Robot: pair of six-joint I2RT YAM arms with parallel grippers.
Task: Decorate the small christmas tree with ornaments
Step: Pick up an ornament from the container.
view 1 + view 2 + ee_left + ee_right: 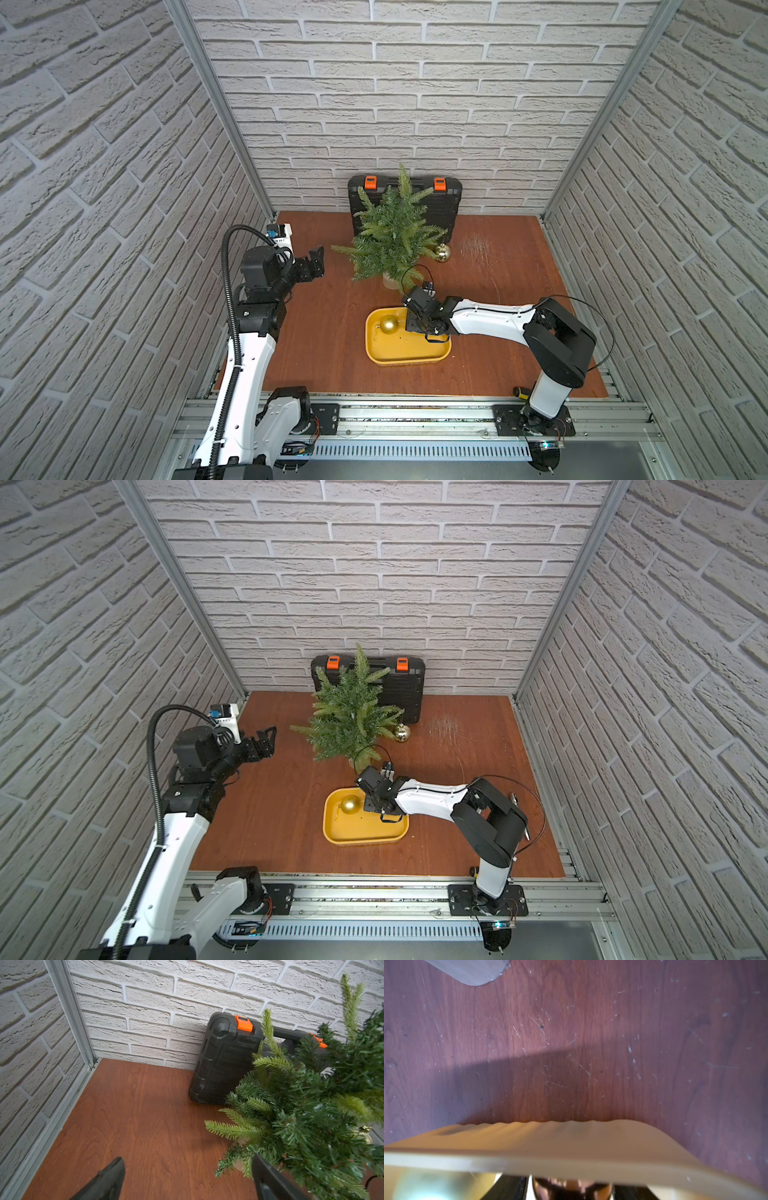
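We see a reddish-brown wooden counter [332, 353] inside white brick-pattern walls. At its far edge a black case [446, 208] with orange latches stands upright against the back wall. Directly in front of the case stands the small christmas tree [390, 237], upright on its pale base, its branches covering part of the case.

Nearer the arms' bases than the tree lies a yellow tray [395, 347], flat on the counter.

The left gripper [318, 262] hangs above the counter, off to the tree's left and apart from it. In the left wrist view its fingers [112, 1178] stand wide with nothing between them. The right gripper [411, 326] points down into the tray's far end. In the right wrist view its dark fingers [510, 1187] flank the copper-brown ornament [572, 1187], but we cannot tell whether they grip it.

In both top views the matte gold ornament [389, 324] sits in the tray, just beside the right gripper. The shiny gold ornament [441, 253] hangs from a low branch on the tree's right side.
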